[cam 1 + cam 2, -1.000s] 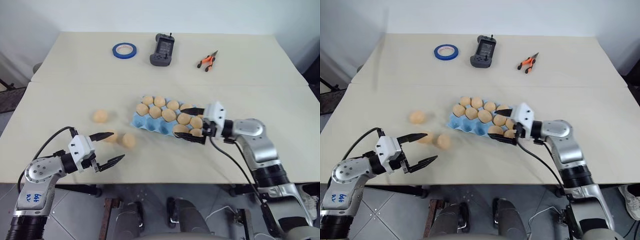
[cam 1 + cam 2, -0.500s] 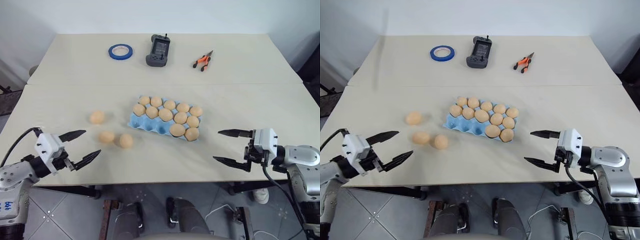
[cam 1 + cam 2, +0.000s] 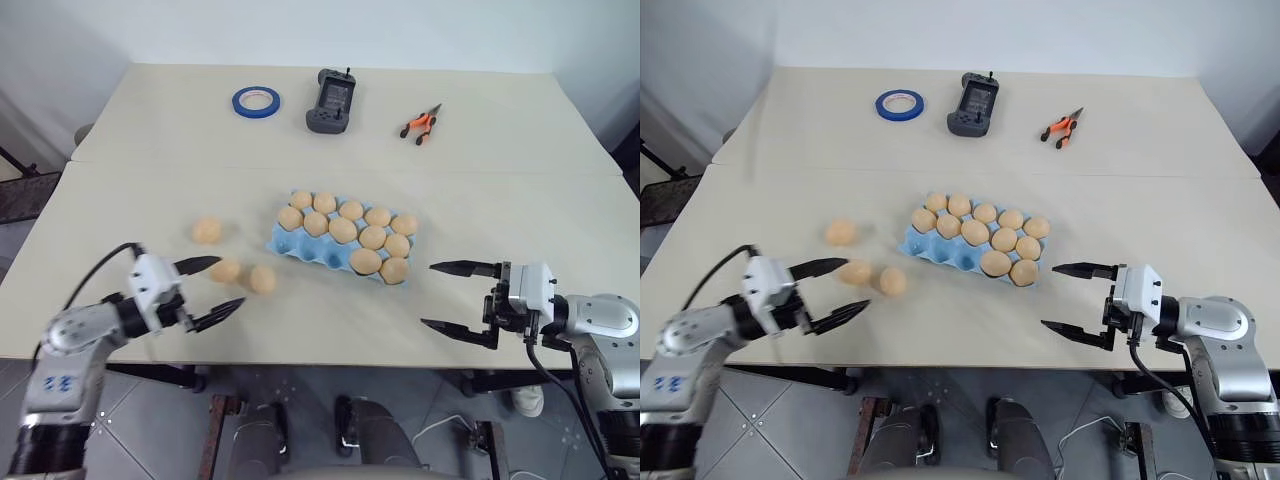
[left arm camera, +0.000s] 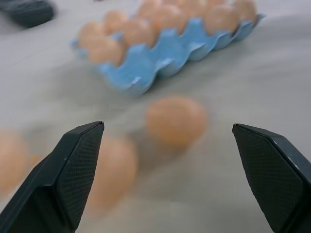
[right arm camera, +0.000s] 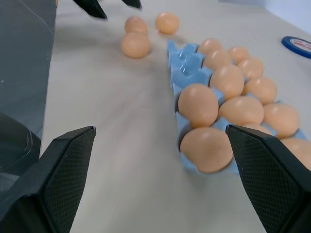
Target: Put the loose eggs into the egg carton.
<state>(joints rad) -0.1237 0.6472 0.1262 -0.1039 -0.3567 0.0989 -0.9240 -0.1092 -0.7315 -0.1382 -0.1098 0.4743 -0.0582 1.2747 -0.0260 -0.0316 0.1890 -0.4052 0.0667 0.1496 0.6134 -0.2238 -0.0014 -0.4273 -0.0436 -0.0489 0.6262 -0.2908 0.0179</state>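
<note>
Egg carton (image 3: 300, 243) mid-worktop, mostly filled, front-left cups vacant. Three loose eggs (image 3: 262, 279) left on worktop beside its left end. Left gripper (image 3: 213, 291) near them, right gripper (image 3: 455, 297) beyond carton's right end; both jaws spread, empty.

Bare table (image 3: 330, 320) lies open along the near edge; three loose eggs (image 3: 262, 279) crowd the egg carton's (image 3: 300, 246) left side.

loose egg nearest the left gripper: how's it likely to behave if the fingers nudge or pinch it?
The egg is rounded and smooth, lying on the flat table, so a nudge would probably roll it, perhaps into its neighbour. Its curved surface could slip from the narrow black fingers of the left gripper. If real, probably fragile.
</note>
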